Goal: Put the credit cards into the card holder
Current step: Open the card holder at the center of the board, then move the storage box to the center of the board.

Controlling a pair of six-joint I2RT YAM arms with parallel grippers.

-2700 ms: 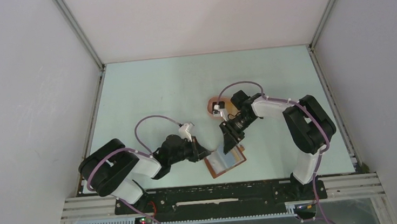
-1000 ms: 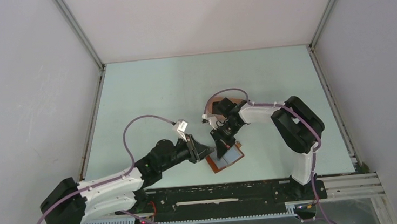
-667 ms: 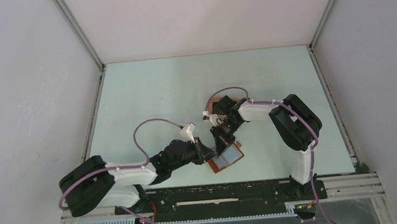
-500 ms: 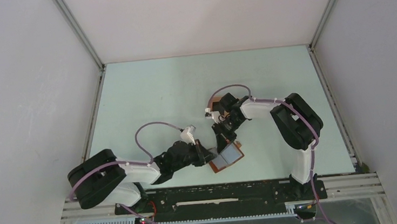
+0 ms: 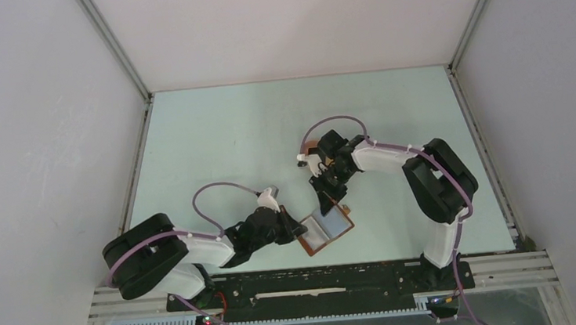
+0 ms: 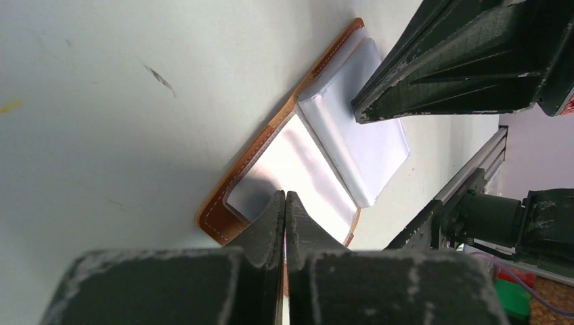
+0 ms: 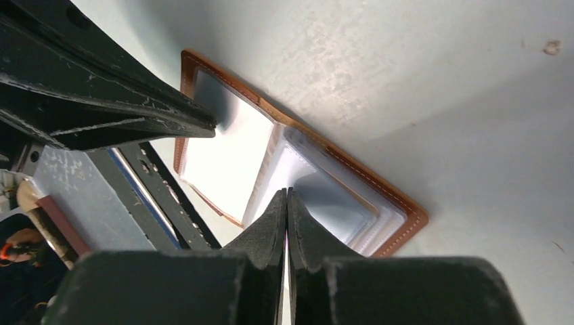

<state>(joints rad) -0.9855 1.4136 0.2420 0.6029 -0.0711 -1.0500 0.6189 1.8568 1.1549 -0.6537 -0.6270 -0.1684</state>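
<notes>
Reddish-brown leather, opened flat with its clear pockets facing up: the card holder [image 5: 324,231] lies at six o'clock on the pale green table [image 5: 212,145], close to the near edge. My left gripper [image 5: 294,228] sits at its nine o'clock edge, fingers pressed together with no gap. I cannot tell whether the leather rim is nipped between them. My right gripper [image 5: 329,204] points in from twelve o'clock, fingers likewise closed, tips over the pockets, gripping nothing I can see.
</notes>
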